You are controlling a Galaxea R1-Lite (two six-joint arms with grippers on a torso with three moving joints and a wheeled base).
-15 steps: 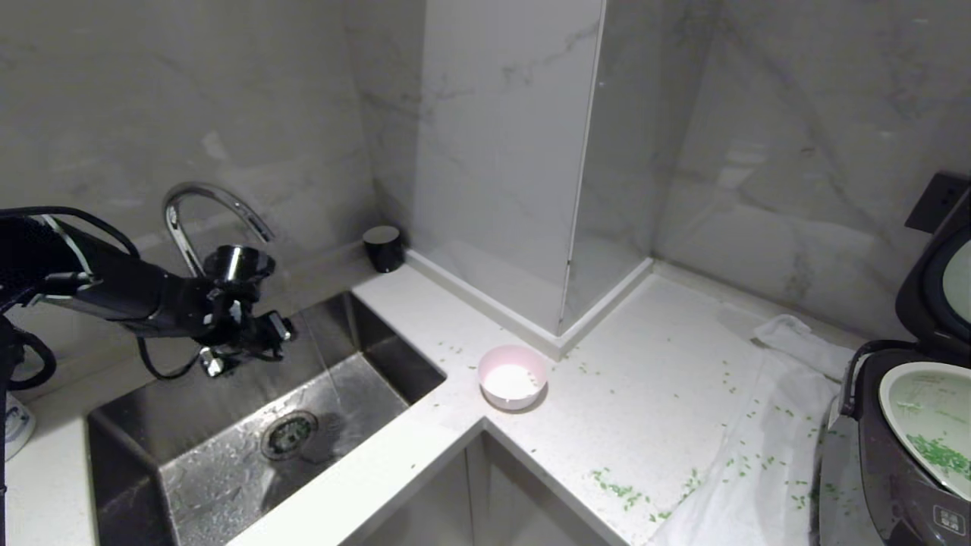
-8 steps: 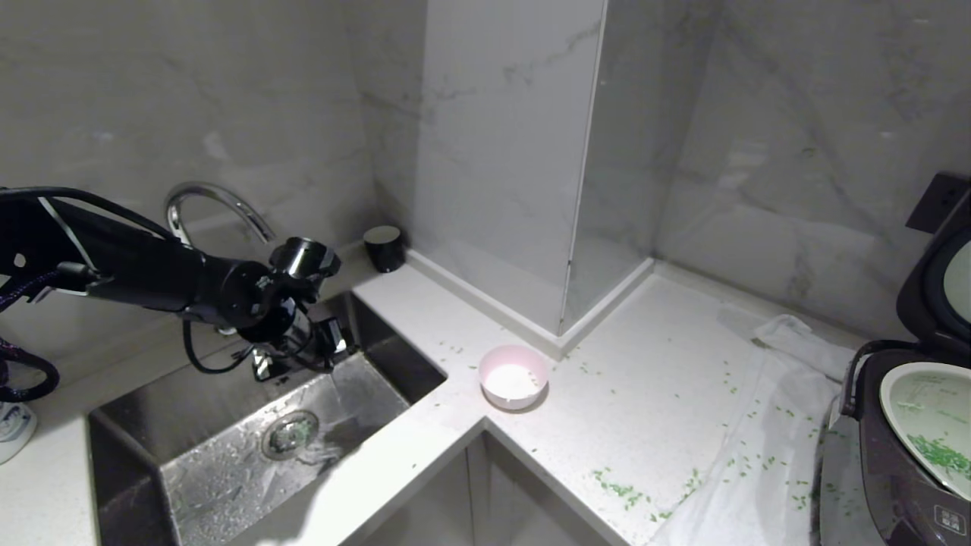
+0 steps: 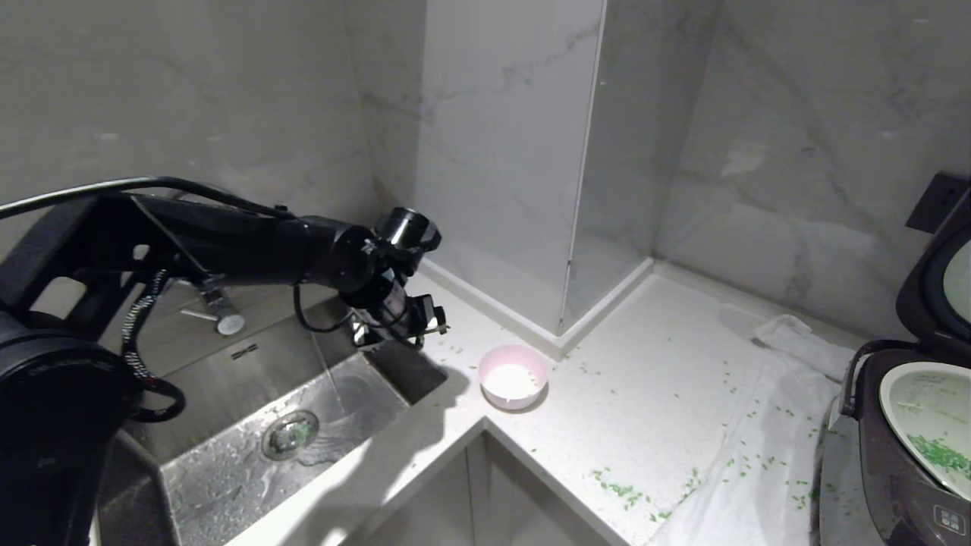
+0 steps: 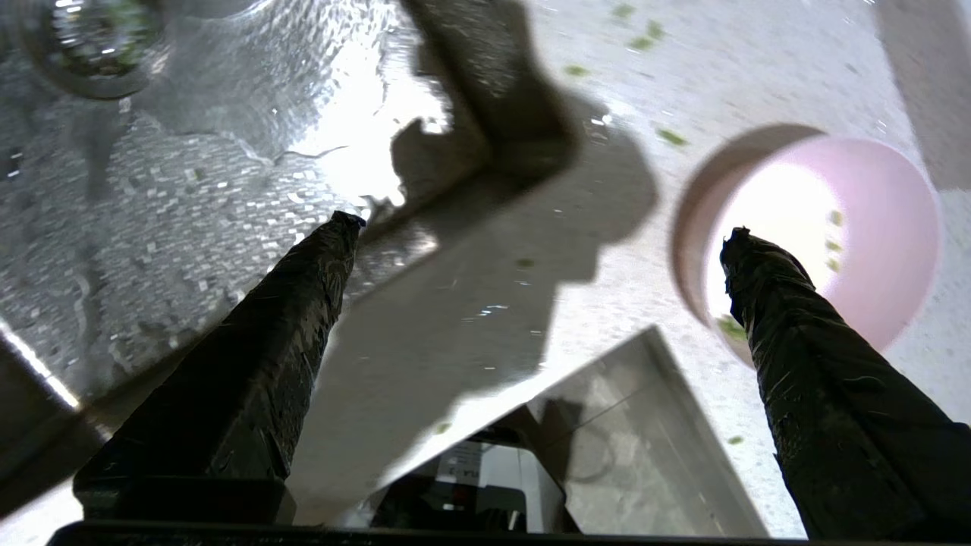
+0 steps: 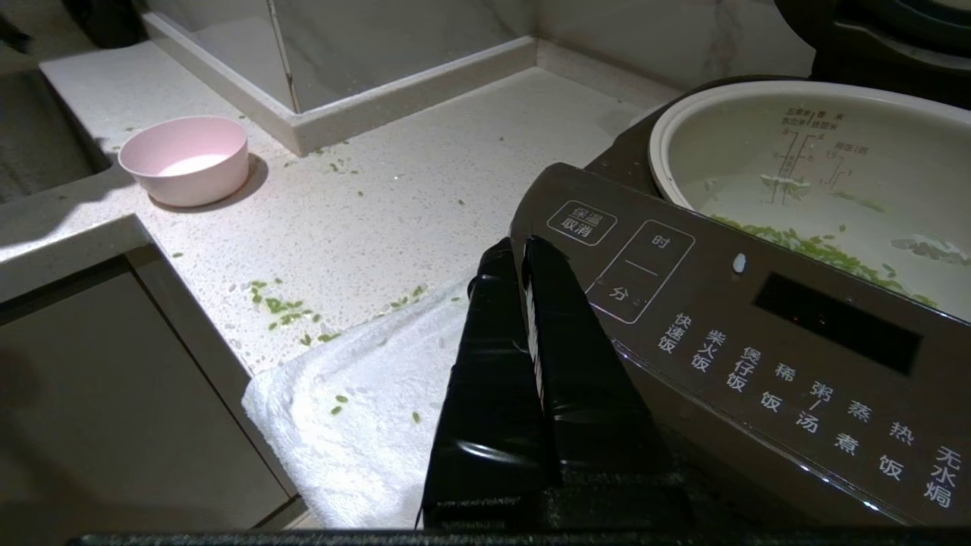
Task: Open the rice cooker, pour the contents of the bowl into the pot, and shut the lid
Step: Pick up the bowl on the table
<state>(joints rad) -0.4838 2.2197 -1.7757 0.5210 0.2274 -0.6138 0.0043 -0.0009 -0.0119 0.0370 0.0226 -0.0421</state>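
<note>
Bowl awaits: left tool, spread wide (empty), should straddle one rim wall squarely before clamping.

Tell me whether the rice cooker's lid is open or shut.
Open. The lid stands raised behind the cooker, and the pot is uncovered with green bits inside.

Surfaces in a kitchen corner: stone, steel, plastic, cloth

The counter was pale speckled stone, smooth; the walls were glossy veined marble. The sink was wet, shiny embossed steel. The bowl looked like smooth matt pink plastic. The towel was nubbly white terry cloth. The rice cooker had a satin brown plastic panel, its pot a smooth pale coating.
</note>
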